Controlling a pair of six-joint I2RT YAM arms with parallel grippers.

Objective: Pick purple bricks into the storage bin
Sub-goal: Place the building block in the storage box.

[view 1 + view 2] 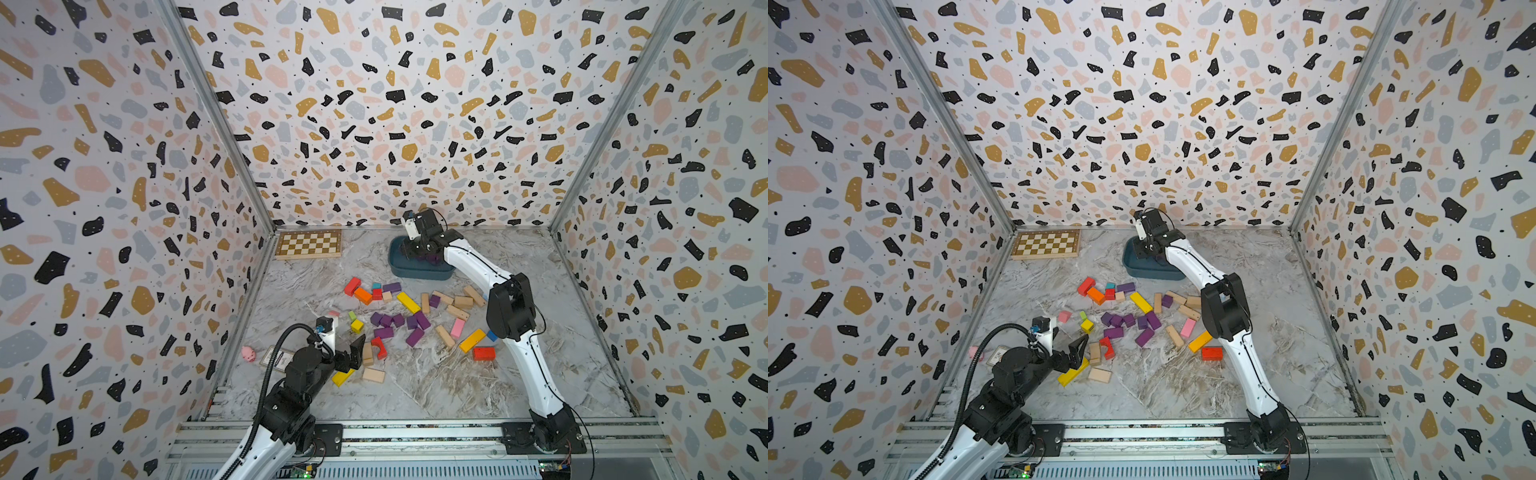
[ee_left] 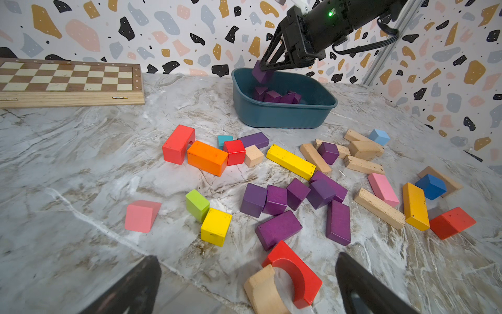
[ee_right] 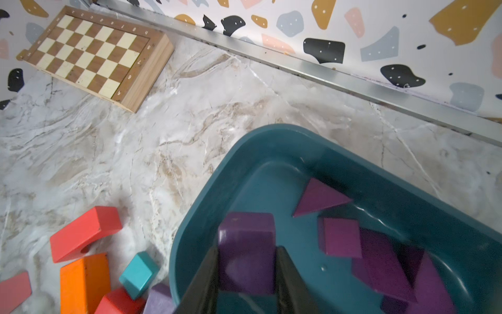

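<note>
The teal storage bin (image 2: 282,117) stands near the back wall, also seen in both top views (image 1: 415,272) (image 1: 1150,272). My right gripper (image 3: 247,261) hovers over its near-left end, shut on a purple brick (image 3: 245,244) held just above the rim (image 2: 260,73). Several purple bricks (image 3: 342,238) lie inside the bin. Several more purple bricks (image 2: 277,199) sit clustered mid-table (image 1: 395,322) (image 1: 1129,322). A few others lie among the coloured blocks nearer the bin (image 2: 254,139). My left gripper (image 2: 247,259) stands open and empty at the front left (image 1: 353,353).
A red arch (image 2: 296,271) and a tan arch (image 2: 263,291) lie just below the left gripper. Red, orange, yellow, pink, blue and tan blocks surround the purple ones. A chessboard (image 1: 309,244) rests in the back-left corner. A pink toy (image 1: 248,353) lies by the left wall.
</note>
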